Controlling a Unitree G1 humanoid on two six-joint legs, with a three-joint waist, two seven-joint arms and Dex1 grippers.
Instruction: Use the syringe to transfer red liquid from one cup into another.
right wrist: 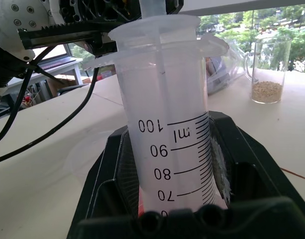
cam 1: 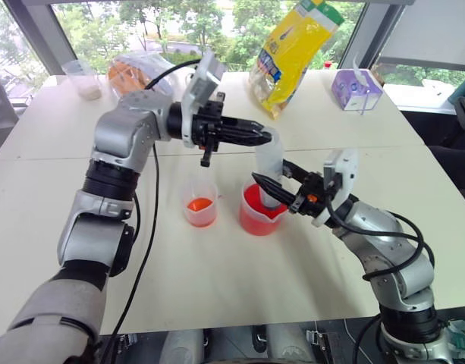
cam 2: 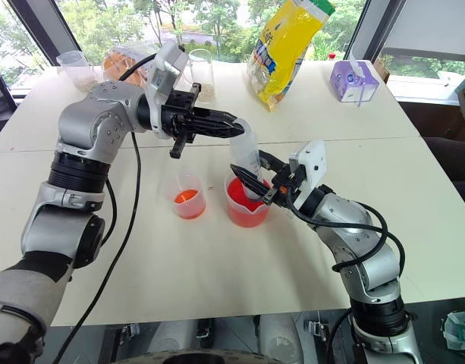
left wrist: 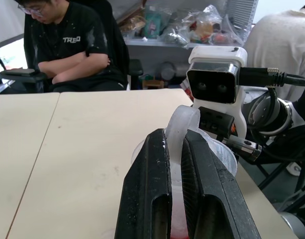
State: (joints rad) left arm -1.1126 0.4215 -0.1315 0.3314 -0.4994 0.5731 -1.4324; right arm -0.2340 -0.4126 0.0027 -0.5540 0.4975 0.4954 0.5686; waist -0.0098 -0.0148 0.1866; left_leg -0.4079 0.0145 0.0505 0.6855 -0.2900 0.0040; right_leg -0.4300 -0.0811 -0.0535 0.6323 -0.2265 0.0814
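Observation:
The syringe [cam 1: 269,164] stands upright with its lower end inside the larger beaker [cam 1: 260,218], which holds red liquid [cam 2: 244,205]. My right gripper [cam 1: 271,189] is shut on the syringe barrel [right wrist: 173,124] just above the beaker's rim, one finger [right wrist: 111,172] on each side. My left gripper [cam 1: 262,137] reaches in level from the left and is shut on the white plunger top [left wrist: 181,130]. The smaller measuring cup [cam 1: 200,205] sits just left of the beaker with a little orange-red liquid at its bottom. The barrel above the rim looks clear.
At the table's far side stand a yellow bag [cam 1: 293,51], a purple tissue box [cam 1: 356,88], a handled glass of grains [cam 2: 202,80], a plastic cup [cam 1: 84,78] and an orange packet [cam 1: 132,73]. A person [left wrist: 67,47] sits beyond the table.

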